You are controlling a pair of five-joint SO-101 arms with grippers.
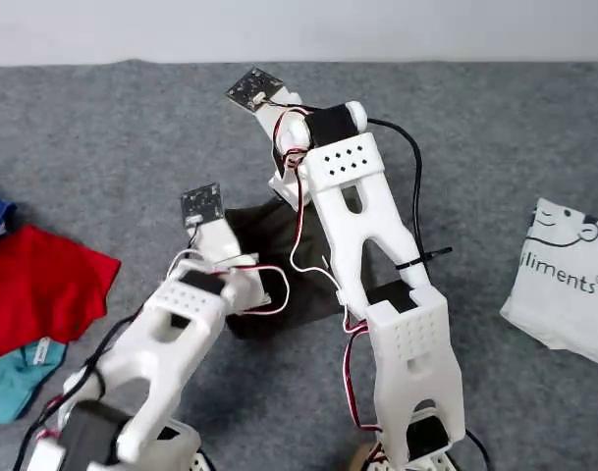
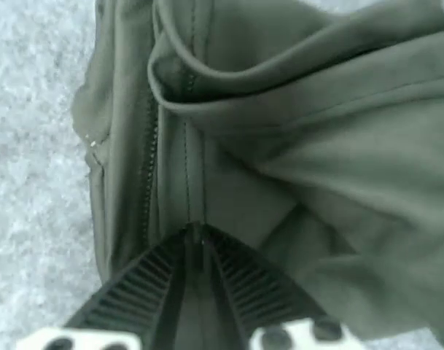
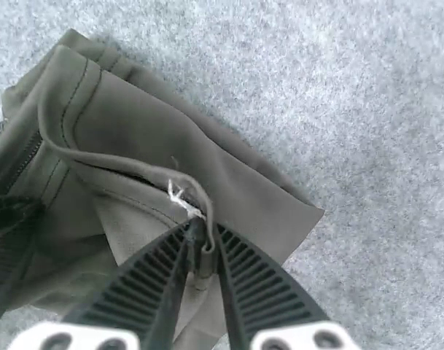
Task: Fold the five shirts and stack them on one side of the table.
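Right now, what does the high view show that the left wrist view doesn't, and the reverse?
High view adds: red shirt, teal shirt next to it, white printed cloth at the table's opposite side. Left wrist view adds: left gripper shut on a stitched seam of the olive shirt. Shared: olive shirt, grey table cover.
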